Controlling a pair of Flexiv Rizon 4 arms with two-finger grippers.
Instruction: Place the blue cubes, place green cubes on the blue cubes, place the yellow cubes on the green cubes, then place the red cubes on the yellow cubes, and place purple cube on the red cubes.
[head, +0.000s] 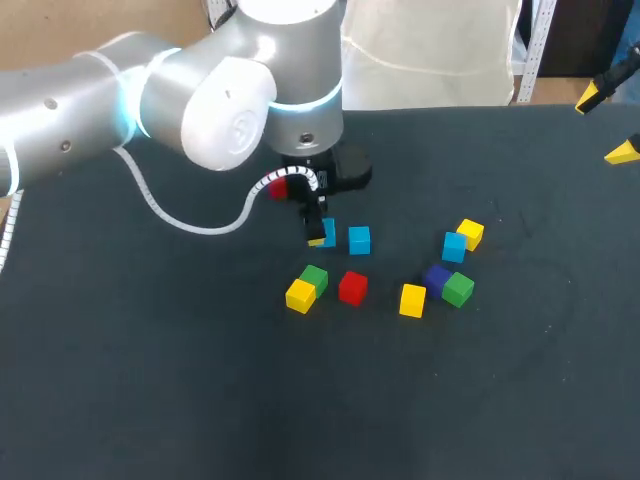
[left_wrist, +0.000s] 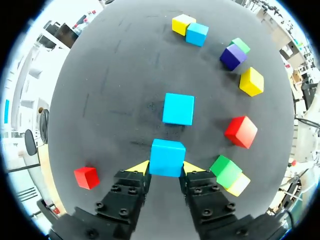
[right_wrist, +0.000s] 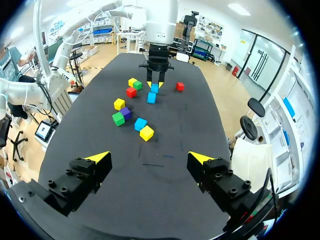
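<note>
Left gripper (left_wrist: 165, 168), at centre frame in the head view, pinches one blue cube (left_wrist: 167, 156) by opposite faces, low over the table (head: 150, 380), apparently to seat it beside the second blue cube (left_wrist: 178, 109) just ahead. Farther off, the purple cube (left_wrist: 231, 56) lies untouched among scattered colours. Right gripper (head: 606, 124), upper right, hangs spread, empty, clear of the work.

My left arm (head: 120, 95) comes in from the left side and reaches to the middle of the surface (head: 150, 380), with the wrist pointing down. Its jaws are closed on a blue cube (left_wrist: 167, 157), with one yellow fingertip (left_wrist: 139, 167) at each side. My right jaws hang high above the surface, their fingertips (right_wrist: 99, 157) wide apart.
</note>
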